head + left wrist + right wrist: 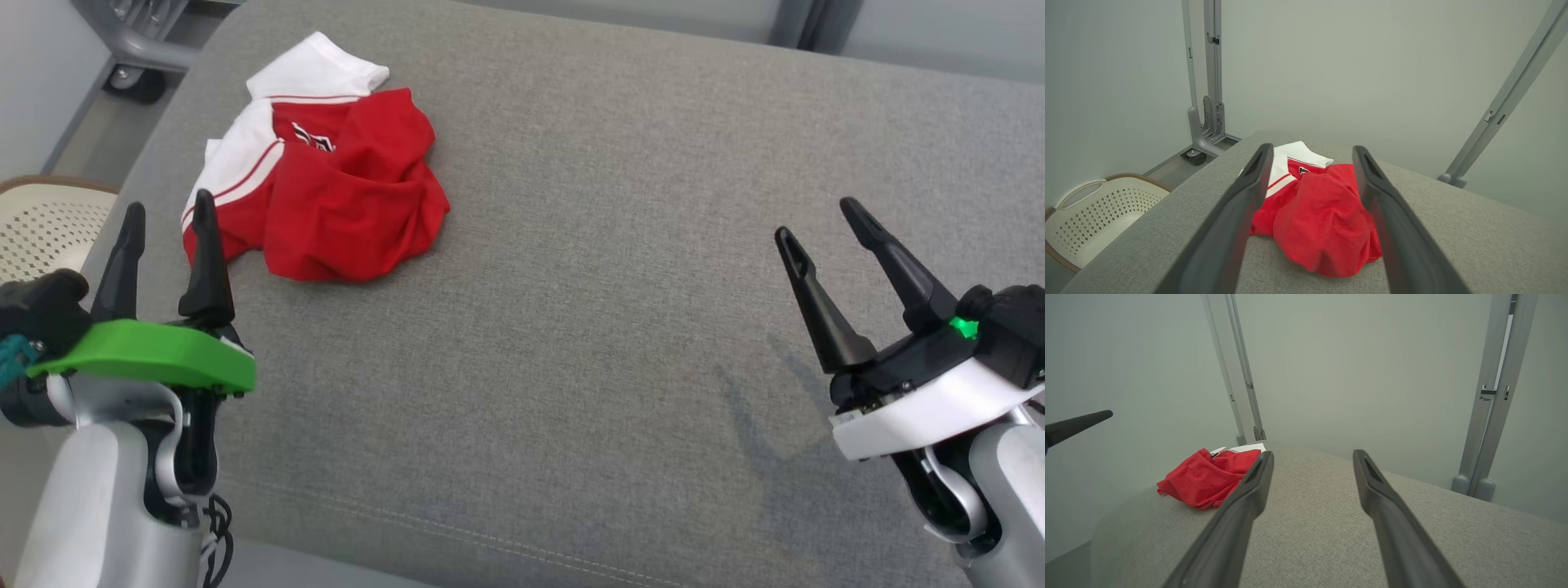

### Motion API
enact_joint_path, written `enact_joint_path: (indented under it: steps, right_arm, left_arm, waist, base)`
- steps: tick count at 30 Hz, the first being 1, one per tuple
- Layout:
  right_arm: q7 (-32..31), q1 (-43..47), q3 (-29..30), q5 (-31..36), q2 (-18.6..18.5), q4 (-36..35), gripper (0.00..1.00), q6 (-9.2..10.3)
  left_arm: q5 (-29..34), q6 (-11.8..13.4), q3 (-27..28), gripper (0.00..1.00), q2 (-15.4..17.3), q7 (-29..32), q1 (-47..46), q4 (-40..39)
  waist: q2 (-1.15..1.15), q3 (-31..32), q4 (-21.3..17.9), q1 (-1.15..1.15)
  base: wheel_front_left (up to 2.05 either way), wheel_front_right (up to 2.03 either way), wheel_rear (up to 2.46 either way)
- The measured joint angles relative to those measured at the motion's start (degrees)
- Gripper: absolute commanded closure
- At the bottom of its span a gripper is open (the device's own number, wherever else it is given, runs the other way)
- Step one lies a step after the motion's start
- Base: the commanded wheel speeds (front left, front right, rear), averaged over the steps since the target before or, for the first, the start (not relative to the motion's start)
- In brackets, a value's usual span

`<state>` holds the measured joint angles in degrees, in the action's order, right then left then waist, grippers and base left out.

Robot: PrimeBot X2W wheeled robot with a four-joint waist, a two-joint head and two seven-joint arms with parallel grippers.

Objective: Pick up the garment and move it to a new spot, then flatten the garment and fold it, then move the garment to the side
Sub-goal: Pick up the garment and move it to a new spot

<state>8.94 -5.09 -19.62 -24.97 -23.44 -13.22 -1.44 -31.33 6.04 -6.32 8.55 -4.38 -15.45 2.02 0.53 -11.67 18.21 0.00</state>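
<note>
Garment [326,188] crumpled on cushion [612,327], left tool [168,202] and right tool [816,218] both spread, basket [1098,220] contents hard to tell.

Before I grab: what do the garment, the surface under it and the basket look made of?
Garment: matte fabric, red and white, probably jersey; it bunches in loose folds. Surface: grey woven upholstery; weave and stitched seam show. Basket: cream plastic, probably; perforated wall, moulded handle.

left hand [167,216] spread, right hand [816,220] spread
</note>
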Motion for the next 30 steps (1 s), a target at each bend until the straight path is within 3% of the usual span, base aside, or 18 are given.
enact_joint_path:
  steps: [10, 20, 30]
  right_arm:
    - [-1.3, -5.4, 1.8, 0.3, -1.4, -3.1, 0.00, -0.56]
    - [-1.5, -9.0, 2.7, 0.3, -1.8, -3.5, 0.00, -1.07]
    - [-0.3, -10.8, 3.4, 0.3, -1.9, -1.7, 0.00, -1.56]
  left_arm:
    - [-7.4, -0.5, 2.8, 0.00, -0.6, 8.1, -9.9, 8.7]
    - [-10.6, -0.5, 6.3, 0.00, -0.4, 12.3, -18.1, 18.1]
    - [-9.8, -0.5, 2.7, 0.00, 0.3, 17.1, -19.9, 26.8]
  waist:
    - [0.00, -7.2, -3.9, 0.00]
    - [0.00, -14.2, -7.9, 0.00]
    - [0.00, -18.3, -10.9, 0.00]
  base:
    - [0.00, 0.00, 0.00]
    - [0.00, 0.00, 0.00]
    - [0.00, 0.00, 0.00]
